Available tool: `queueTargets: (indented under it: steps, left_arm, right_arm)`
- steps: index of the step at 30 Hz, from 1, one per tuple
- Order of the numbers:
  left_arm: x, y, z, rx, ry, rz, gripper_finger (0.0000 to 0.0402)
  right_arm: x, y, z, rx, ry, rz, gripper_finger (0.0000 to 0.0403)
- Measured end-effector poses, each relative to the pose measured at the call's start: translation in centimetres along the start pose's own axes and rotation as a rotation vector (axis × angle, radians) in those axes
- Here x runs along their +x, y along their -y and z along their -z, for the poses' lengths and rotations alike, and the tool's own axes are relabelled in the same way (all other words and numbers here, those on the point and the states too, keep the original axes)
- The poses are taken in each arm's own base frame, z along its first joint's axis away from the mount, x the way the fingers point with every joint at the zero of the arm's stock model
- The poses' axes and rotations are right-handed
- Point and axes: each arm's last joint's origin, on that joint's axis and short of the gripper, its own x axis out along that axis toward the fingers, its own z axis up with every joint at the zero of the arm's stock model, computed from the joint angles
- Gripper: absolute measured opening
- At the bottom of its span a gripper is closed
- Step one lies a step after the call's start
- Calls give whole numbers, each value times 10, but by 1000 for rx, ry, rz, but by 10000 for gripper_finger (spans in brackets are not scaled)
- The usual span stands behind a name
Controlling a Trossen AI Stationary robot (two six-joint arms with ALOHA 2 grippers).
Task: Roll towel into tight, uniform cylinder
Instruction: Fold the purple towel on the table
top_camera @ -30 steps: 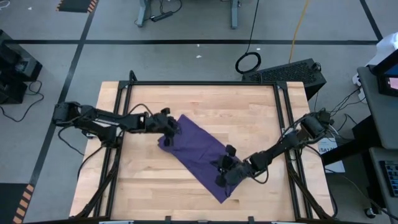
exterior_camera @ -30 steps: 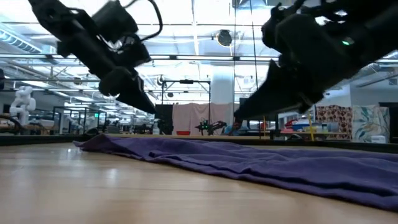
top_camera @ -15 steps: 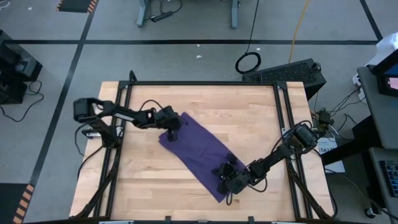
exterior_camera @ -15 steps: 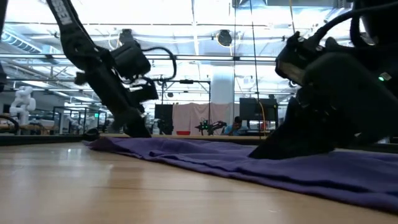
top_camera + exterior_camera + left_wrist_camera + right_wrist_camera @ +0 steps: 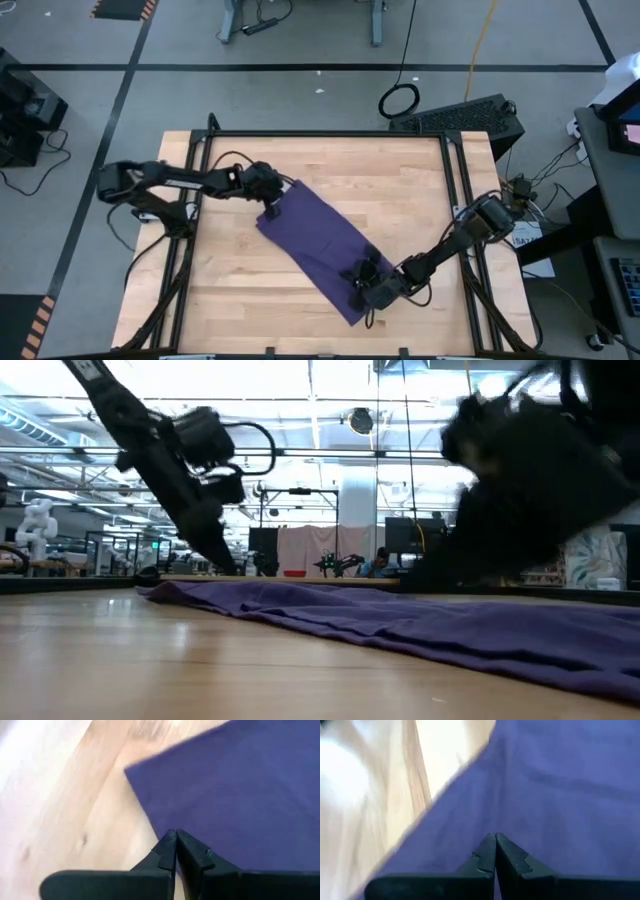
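The purple towel (image 5: 315, 240) lies spread flat on the wooden table. It runs slantwise from the far left toward the near right. My left gripper (image 5: 272, 207) is shut at the towel's far-left end, on its edge close to a corner (image 5: 127, 769). My right gripper (image 5: 360, 287) is shut and low over the towel's near-right end. In the low view the towel (image 5: 400, 625) lies low, with its left end slightly humped under my left gripper (image 5: 228, 568). My left gripper has its shut fingertips on the towel's side edge (image 5: 161, 827), a little back from the far-left corner. It comes slanting down from the table's left. The tips hide how much cloth lies between them. The towel stays on the table. My right gripper sets its shut fingertips (image 5: 487, 845) on the towel's top near the near-right end, slanting down from the right. I cannot tell whether cloth is pinched. The towel lies flat there.
Bare wood (image 5: 400, 180) lies to the far right of the towel and along the near left (image 5: 240, 290). A black frame rail (image 5: 320, 135) borders the table's far edge, with more rails at both sides. A dark case (image 5: 460, 115) sits beyond the far right corner.
My left gripper has swung in and sunk from above the towel's far-left end down onto its edge. My right gripper has sunk onto the towel's near-right end. The towel has stayed spread where it lay.
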Motion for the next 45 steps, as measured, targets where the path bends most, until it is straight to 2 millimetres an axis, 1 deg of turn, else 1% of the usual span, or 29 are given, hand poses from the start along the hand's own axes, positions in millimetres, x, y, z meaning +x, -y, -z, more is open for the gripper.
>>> queueTargets:
  steps: [4,7,9,12,15,17,20,22,24,26,29,32,34,35,37,40,43,45]
  left_arm:
    - [-21,11,3,-113,-35,29,18]
    - [-25,22,10,-140,-57,35,18]
    - [-25,30,16,-144,-62,34,18]
    - [-23,44,28,-126,-76,64,18]
    - [-21,56,42,-124,-79,74,18]
    - [-20,60,51,-140,-72,43,18]
    - [-18,59,61,-165,-68,-87,18]
    - [-16,55,63,-200,-39,-195,18]
    - [-15,52,61,-221,-13,-234,18]
    - [-16,51,55,-210,8,-225,18]
    - [-22,53,37,-205,67,-191,18]
    - [-32,57,20,-164,126,-142,18]
    - [-39,63,10,-130,158,-75,18]
    - [-42,66,8,-108,165,-31,18]
    - [-46,75,11,-50,144,79,18]
    - [-50,96,18,34,97,260,21]
    - [-54,125,23,141,150,379,37]
    - [-57,145,26,223,207,434,56]
  right_arm:
    - [-4,4,-23,-11,55,10,0]
    - [-8,8,-38,-14,81,25,0]
    - [-11,10,-43,-19,76,39,0]
    - [-13,11,-43,-33,63,46,0]
    - [-17,5,-38,-9,35,-12,0]
    - [-21,-1,-33,6,13,-47,0]
    - [-30,-9,-26,24,0,-89,0]
    - [-36,-15,-21,10,-9,-113,0]
    - [-43,-21,-16,-6,-16,-136,0]
    - [-48,-24,-11,3,-16,-138,0]
    - [-54,-27,-8,37,23,-112,0]
    - [-60,-31,-4,55,35,-116,0]
    - [-65,-34,-1,51,34,-129,0]
    - [-67,-35,1,48,33,-134,0]
    - [-70,-37,3,42,30,-145,0]
    - [-73,-40,5,38,29,-159,0]
    - [-74,-40,6,30,25,-159,0]
    - [-73,-39,6,23,29,-143,0]
